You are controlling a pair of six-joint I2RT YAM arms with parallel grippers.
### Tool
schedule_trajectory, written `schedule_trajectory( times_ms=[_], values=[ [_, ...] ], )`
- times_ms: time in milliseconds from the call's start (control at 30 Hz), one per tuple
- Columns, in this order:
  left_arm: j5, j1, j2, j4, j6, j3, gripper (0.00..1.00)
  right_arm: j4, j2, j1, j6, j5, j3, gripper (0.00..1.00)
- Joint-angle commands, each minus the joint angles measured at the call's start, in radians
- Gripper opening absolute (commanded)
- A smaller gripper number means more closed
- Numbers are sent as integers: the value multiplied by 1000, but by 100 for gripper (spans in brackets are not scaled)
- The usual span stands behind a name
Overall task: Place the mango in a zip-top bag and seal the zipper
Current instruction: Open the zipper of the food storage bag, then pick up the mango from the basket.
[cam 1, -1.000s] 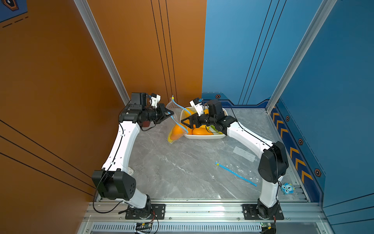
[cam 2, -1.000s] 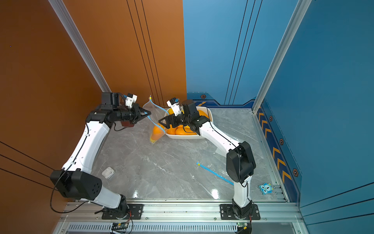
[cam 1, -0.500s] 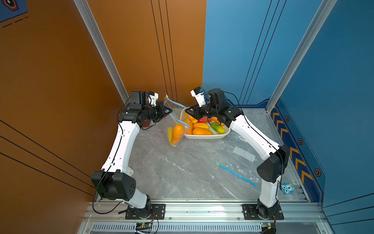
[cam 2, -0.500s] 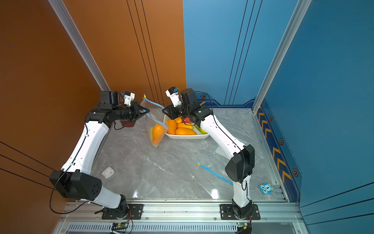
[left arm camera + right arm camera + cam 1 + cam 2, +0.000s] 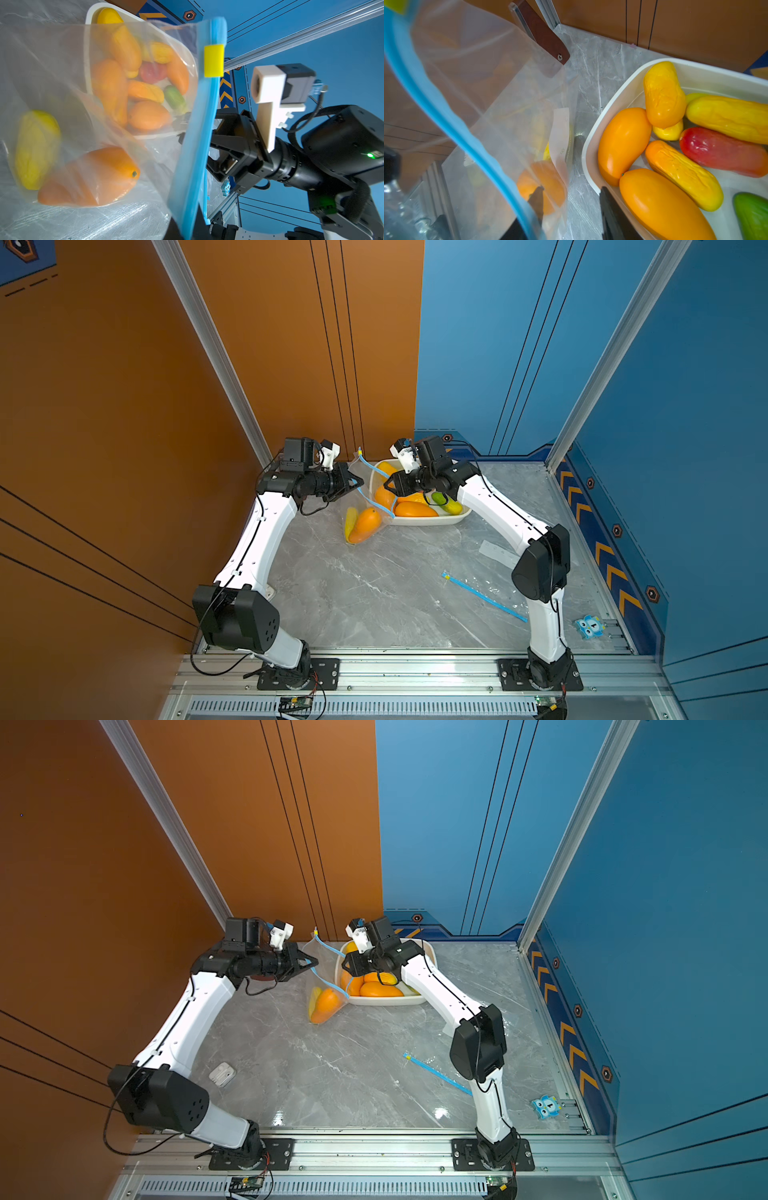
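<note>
Looking down in both top views: holds the zip-top bag (image 5: 355,506) (image 5: 316,978) up by its top edge in the left gripper (image 5: 358,483) (image 5: 314,962), fingers pinched tight on it. Finds the mango (image 5: 365,526) (image 5: 327,1005) low inside the bag, down at the surface (image 5: 374,593), just beside the white tray (image 5: 432,523). Points the right gripper (image 5: 386,485) (image 5: 344,966) at the bag's mouth.

Seen from the left wrist: mango (image 5: 91,176) behind clear film beside a yellow fruit (image 5: 35,149), blue zip strip (image 5: 197,149) hiding the right fingertips.

Seen from the right wrist: right fingers (image 5: 611,209) narrowly apart, clamping nothing, one showing through the bag's film, one over the tray's rim.
</note>
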Motion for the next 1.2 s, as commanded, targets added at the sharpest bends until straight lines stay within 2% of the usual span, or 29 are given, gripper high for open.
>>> schedule_trajectory(
  times_ms=[0, 67, 133, 267, 300, 367, 433, 500, 600, 700, 767, 833, 933, 1167],
  values=[
    [-10, 19, 23, 14, 30, -26, 0, -54, -23, 19, -21, -52, 16, 19],
    [-50, 29, 22, 17, 39, -46, 0, -47, -70, 12, -28, -40, -35, 11],
    [-69, 40, 19, 17, 54, -70, 0, -8, -123, -3, -15, -45, -100, 11],
    [-75, 46, 23, 17, 78, -106, 0, 87, -166, -39, 21, -132, -200, 22],
    [-80, 44, 22, 17, 81, -112, 0, 89, -167, -46, 17, -148, -203, 29],
    [-95, 34, 15, 17, 83, -121, 0, 124, -189, -69, 24, -186, -234, 72],
    [-106, 22, 7, 17, 90, -123, 0, 182, -225, -109, 35, -235, -287, 77],
    [-123, 14, -2, 17, 93, -123, 0, 235, -266, -151, 44, -243, -334, 89],
    [-149, 9, -5, 16, 100, -113, 0, 212, -270, -211, 18, -126, -331, 96],
    [-175, 4, -8, 12, 105, -92, 0, 17, -141, -237, -114, 137, -155, 98],
    [-207, -7, -10, 11, 109, -85, 0, -115, -12, -261, -156, 238, 8, 96],
    [-237, -26, -8, 9, 119, -82, 0, -215, 141, -285, -176, 283, 175, 94],
    [-308, -59, -7, 7, 128, -89, 0, -304, 292, -290, -222, 356, 366, 93],
    [-271, -71, 15, 9, 136, -85, 0, -302, 496, -297, -300, 401, 580, 94]
  ],
)
